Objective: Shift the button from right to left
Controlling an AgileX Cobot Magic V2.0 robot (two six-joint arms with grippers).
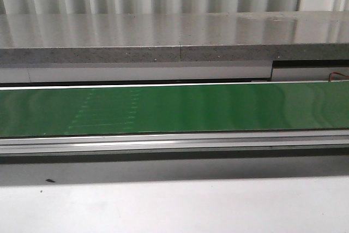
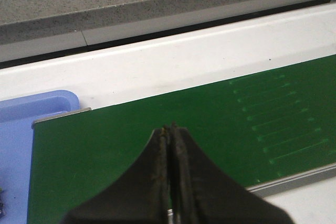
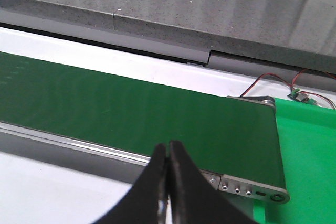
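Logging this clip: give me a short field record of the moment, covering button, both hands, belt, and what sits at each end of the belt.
button: not visible in any view
left hand: shut, empty, above the belt
right hand: shut, empty, near the belt's front edge
green conveyor belt: nothing on it
belt's left end: blue tray
belt's right end: green surface, small wired board
task progress: nothing held now

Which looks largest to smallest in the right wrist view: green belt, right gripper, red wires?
1. Green belt
2. Right gripper, though nearness to the camera inflates it
3. Red wires

The button is not visible.
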